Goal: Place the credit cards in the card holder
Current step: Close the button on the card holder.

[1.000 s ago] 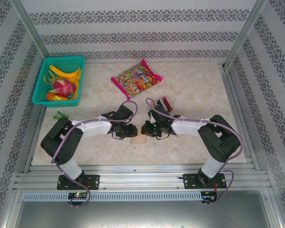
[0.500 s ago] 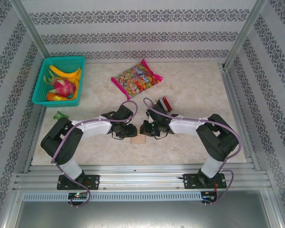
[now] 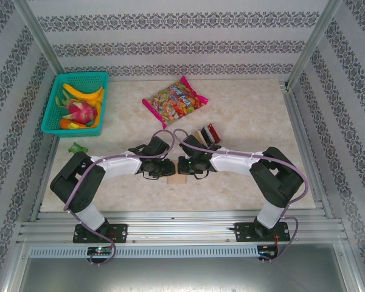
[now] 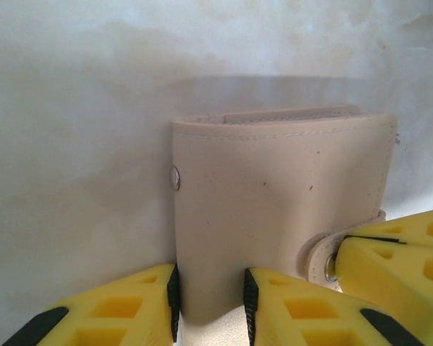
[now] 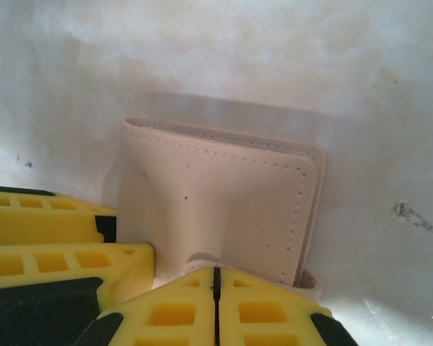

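Observation:
The card holder (image 4: 281, 202) is a tan leather-like wallet, folded shut on the pale table between both arms; in the top view (image 3: 178, 179) it peeks out below the two wrists. My left gripper (image 4: 211, 303) is shut on its near edge, with a pad on each side. My right gripper (image 5: 216, 288) is shut on the snap strap (image 4: 323, 258) at the wallet's side. In the top view the left gripper (image 3: 168, 170) and right gripper (image 3: 182, 167) nearly touch. The credit cards (image 3: 208, 133), red, dark and tan, stand together behind the right arm.
A green basket (image 3: 55, 118) of fruit sits at the back left. A colourful candy bag (image 3: 174, 98) lies at the back middle. A small green item (image 3: 78, 147) lies by the left arm's elbow. Metal rails edge the table.
My right gripper has slid slightly left at the card holder, still shut on its strap. The left jaws have narrowed onto the wallet's edge. The left arm stayed in place.

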Motion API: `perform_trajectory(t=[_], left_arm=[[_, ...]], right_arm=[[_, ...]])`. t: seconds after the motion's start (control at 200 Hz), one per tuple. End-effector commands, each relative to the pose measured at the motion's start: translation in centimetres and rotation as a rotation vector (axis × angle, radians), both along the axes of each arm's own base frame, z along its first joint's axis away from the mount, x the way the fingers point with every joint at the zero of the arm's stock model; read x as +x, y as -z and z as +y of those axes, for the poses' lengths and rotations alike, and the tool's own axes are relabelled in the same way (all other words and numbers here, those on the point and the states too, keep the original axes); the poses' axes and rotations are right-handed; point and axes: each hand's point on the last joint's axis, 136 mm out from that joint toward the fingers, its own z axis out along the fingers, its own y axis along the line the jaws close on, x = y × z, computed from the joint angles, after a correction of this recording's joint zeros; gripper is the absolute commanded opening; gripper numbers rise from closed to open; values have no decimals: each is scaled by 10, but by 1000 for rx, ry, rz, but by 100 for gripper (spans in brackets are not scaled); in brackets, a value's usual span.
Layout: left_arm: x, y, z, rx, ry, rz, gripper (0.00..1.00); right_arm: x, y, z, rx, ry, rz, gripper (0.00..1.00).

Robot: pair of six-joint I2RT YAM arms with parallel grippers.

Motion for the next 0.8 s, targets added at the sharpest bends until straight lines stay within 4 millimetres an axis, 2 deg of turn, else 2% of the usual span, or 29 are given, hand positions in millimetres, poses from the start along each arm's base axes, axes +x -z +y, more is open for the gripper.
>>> perform_trajectory(t=[0.0,0.24,0.335,0.4,0.445,0.51,0.56,0.605,0.66,0.749,0.794], left_arm=[[-13,15,-13,-18,30,24,32],[-12,12,-12,-20,22,16,31],[-12,12,-11,-20,16,11,31],[-10,8,-10,-16,9,-4,31],[-8,4,-10,-17,5,-19,32],[-4,-4,-9,-19,-1,-49,34],[1,-13,-8,-16,-3,-82,36],[5,-24,-7,-11,-1,-118,37],[11,-39,-1,14,-8,-171,41],[19,-62,18,81,-41,-273,47],[24,-72,31,125,-70,-325,51]], right_arm=[[-65,60,-31,-196,-98,199,9],[-83,77,-50,-307,-141,191,8],[-74,71,-53,-301,-119,142,7],[-59,54,-39,-226,-110,107,9],[-44,34,-29,-177,-100,51,10],[-20,-6,-19,-107,-81,-66,12],[-1,-42,-22,-74,-46,-171,17],[13,-71,-34,-70,-9,-269,19],[28,-103,-60,-99,50,-388,28],[45,-137,-126,-242,198,-561,53],[52,-145,-162,-326,279,-625,64]])
